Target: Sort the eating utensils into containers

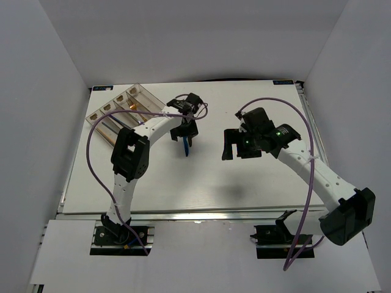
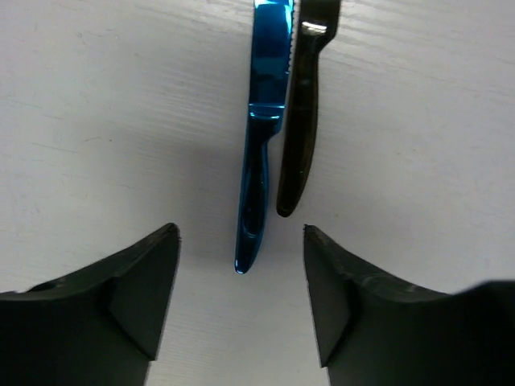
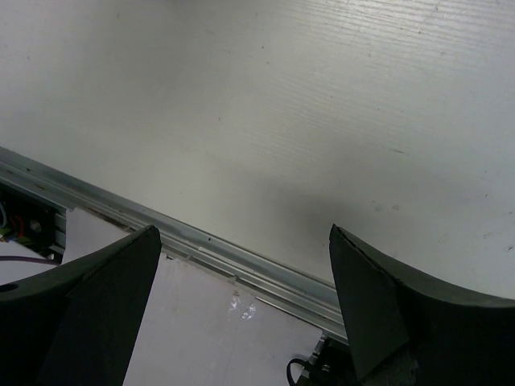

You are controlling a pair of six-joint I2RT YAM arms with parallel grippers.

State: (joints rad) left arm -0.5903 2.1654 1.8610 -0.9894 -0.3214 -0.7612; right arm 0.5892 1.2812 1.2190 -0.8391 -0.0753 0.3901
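A blue knife (image 2: pixel 259 137) and a black utensil (image 2: pixel 302 121) lie side by side on the white table, their handle ends pointing at my left gripper (image 2: pixel 241 241). That gripper is open and empty, its jaws standing apart just short of the two handle tips. In the top view the left gripper (image 1: pixel 186 129) hovers over the blue knife (image 1: pixel 185 148) at the table's middle. The clear organiser tray (image 1: pixel 142 93) stands at the back left with a gold utensil (image 1: pixel 131 105) in it. My right gripper (image 1: pixel 235 148) is open and empty, held above the table.
The right wrist view shows bare table and the metal rail (image 3: pixel 241 269) at the table's near edge. Purple cables loop over both arms. White walls enclose the table on three sides.
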